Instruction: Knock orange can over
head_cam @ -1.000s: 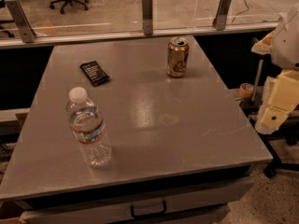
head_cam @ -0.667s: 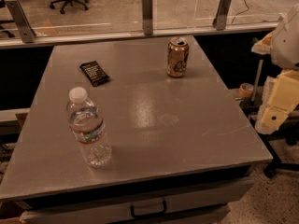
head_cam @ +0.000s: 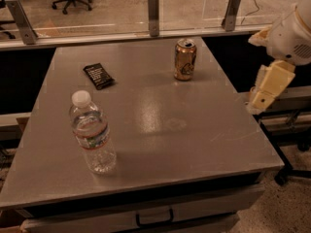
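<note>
Only one camera view to go through. Shows the gripper (head_cam: 262, 93) hanging beyond the right edge of the table (head_cam: 160, 144), touching nothing; it is fully open.

Places the orange can (head_cam: 185, 59) to the gripper's left and farther back, well apart from it, near the table's far right corner. Finds it upright on its base, long axis vertical, silver pull-tab top facing up.

Reads as a start-of-task posture: held clear off to the side, probably so that a sideways sweep in over the edge can meet the can's wall. Judges a push high on the can likelier to tip it than to slide it (smooth tabletop, narrow base).

Leaves the water bottle (head_cam: 92, 135) far to the gripper's left and nearer the camera, and the black packet (head_cam: 98, 75) farther left than the can, both out of a straight line from gripper to can.
</note>
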`<state>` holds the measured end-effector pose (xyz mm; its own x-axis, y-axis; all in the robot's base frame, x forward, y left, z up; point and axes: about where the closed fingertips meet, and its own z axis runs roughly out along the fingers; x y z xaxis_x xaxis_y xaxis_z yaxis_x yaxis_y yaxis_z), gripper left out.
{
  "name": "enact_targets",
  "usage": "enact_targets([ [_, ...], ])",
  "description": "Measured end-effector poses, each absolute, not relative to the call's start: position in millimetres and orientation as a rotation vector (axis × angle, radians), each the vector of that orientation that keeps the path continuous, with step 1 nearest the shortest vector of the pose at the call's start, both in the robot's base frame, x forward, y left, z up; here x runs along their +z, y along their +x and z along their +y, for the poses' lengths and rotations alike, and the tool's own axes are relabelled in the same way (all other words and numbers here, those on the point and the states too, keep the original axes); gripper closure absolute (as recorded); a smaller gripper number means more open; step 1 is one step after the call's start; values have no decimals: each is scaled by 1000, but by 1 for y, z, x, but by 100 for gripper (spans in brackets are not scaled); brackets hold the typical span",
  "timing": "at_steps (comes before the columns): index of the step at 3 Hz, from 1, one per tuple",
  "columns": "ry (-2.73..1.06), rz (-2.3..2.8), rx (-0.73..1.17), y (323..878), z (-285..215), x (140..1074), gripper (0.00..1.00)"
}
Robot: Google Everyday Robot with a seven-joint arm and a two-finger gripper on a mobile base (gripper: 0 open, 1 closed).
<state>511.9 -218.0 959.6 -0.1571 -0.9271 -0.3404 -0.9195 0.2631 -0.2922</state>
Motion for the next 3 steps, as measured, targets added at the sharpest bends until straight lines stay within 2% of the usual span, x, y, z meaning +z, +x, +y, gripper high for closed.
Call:
enact_targets([
  [2, -1518, 1925, 173, 624, -197, 929, 0],
  [3, -1431, 1898, 325, 657, -179, 909, 0],
])
